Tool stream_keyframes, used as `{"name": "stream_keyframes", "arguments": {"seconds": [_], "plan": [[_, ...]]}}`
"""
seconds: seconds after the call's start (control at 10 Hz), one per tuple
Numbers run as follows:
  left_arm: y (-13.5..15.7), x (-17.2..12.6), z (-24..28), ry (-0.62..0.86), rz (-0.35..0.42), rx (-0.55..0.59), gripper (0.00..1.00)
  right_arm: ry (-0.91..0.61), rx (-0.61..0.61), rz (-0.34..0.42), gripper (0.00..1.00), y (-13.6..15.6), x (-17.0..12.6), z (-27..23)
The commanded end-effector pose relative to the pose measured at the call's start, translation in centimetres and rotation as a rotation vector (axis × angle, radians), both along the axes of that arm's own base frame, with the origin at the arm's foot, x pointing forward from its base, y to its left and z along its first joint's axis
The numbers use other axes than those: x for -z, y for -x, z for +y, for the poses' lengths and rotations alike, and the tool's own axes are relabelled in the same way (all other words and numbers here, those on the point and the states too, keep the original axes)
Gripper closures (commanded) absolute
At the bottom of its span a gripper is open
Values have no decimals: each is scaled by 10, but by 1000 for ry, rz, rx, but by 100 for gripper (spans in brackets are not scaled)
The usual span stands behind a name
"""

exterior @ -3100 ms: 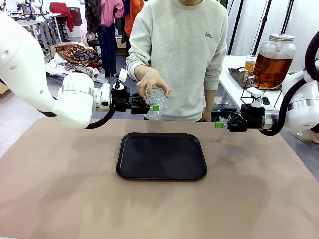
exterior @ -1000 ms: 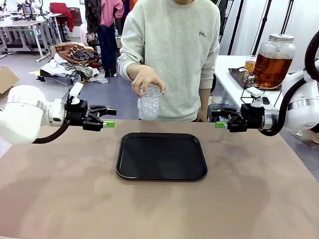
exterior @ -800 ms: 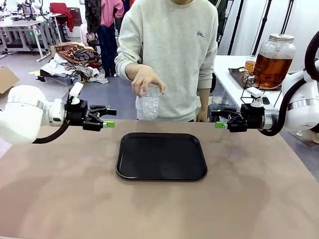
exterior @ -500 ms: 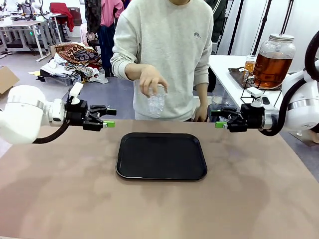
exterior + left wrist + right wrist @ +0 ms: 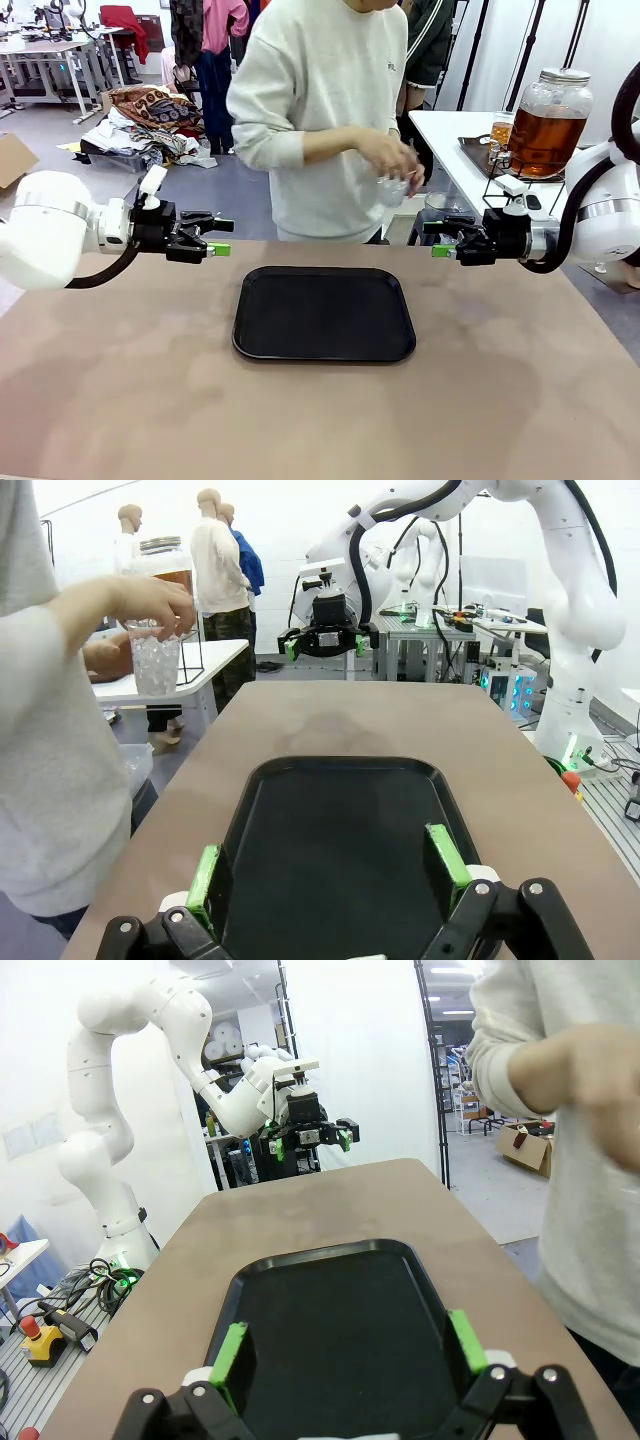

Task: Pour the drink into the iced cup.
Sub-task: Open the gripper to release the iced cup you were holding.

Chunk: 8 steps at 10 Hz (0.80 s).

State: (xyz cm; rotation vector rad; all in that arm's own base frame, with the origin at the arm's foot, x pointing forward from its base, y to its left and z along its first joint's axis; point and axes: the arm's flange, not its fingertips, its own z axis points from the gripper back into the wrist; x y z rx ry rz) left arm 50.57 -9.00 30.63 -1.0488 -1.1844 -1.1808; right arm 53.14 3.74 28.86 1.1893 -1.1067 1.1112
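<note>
The person has turned toward the side table and holds the iced cup (image 5: 392,188) in one hand (image 5: 385,155), off past the far edge of the brown table (image 5: 520,380). In the left wrist view the cup (image 5: 156,662) is see-through and full of ice, gripped from the top by the fingers.

The drink (image 5: 545,138) is brown like tea. It sits in a big round glass jar (image 5: 549,120) with a lid, up on a wire stand on the white side table — behind the right arm and well apart from both grippers.

The left gripper (image 5: 212,238) hangs over the left side of the table with its jaws wide open and nothing in them. The right gripper (image 5: 440,239) hangs over the right side, jaws wide open too, holding nothing. They point at each other across the black tray (image 5: 324,313) — the tray lies flat between them, with nothing on it. The cup is near the right gripper, just above and behind it, but not touching.
</note>
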Motion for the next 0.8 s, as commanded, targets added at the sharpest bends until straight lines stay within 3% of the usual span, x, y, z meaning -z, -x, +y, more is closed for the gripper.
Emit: {"name": "stream_keyframes", "arguments": {"seconds": [0.0, 0.7], "plan": [[-2, -2, 0, -8, 2, 7, 0, 2, -2, 2, 0, -1, -3, 2], [-2, -2, 0, -8, 2, 7, 0, 2, -2, 2, 0, -1, -3, 2]]}}
